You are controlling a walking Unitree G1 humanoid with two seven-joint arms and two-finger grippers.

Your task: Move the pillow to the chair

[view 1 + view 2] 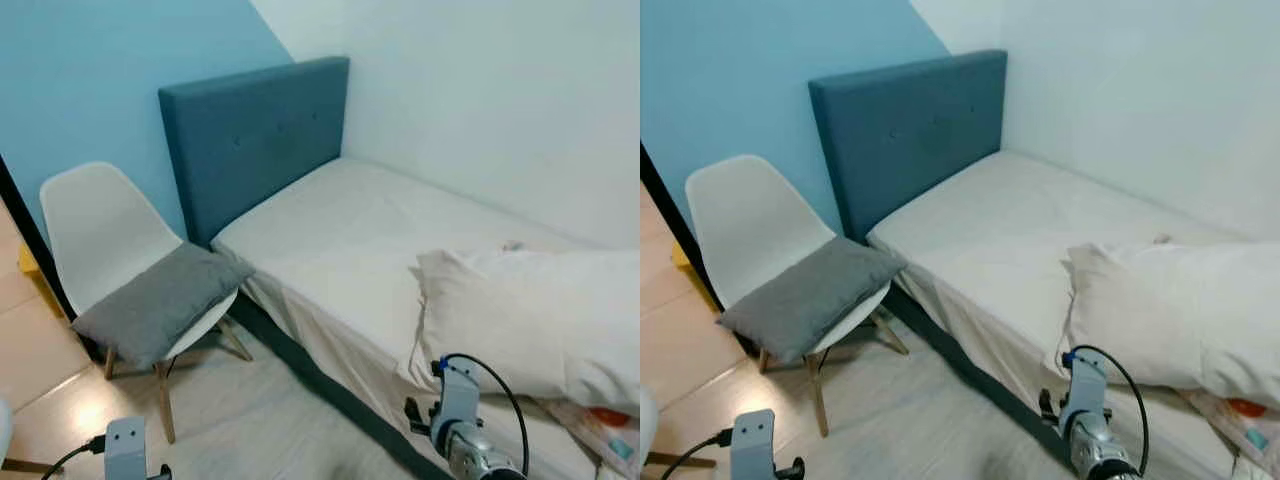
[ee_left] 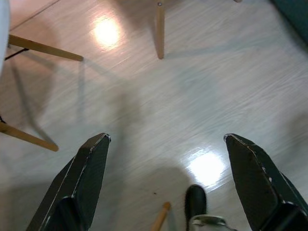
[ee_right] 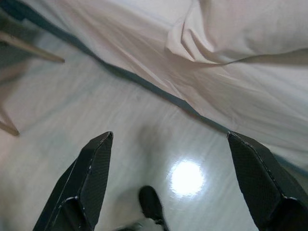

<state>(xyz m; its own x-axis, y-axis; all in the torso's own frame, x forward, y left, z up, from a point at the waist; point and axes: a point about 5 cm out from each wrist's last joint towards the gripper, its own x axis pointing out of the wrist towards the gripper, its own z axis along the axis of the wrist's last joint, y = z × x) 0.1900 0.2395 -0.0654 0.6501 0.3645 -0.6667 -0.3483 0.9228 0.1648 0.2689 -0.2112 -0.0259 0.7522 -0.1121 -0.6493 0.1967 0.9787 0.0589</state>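
Both claws low and spread wide over the floor.
Left gripper [image 2: 166, 144] hangs apart over bare floor [image 2: 192, 96]; right gripper [image 3: 168, 144], also apart, hangs just short of the bed [image 1: 340, 230]. Beyond the left one, the grey pillow [image 1: 160, 300] lies on the chair [image 1: 95, 225].

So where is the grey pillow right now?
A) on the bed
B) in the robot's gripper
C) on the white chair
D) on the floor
C: the grey pillow lies flat on the seat of the white chair, which stands beside the bed. The left gripper and the right gripper are both open over the floor, holding nothing.
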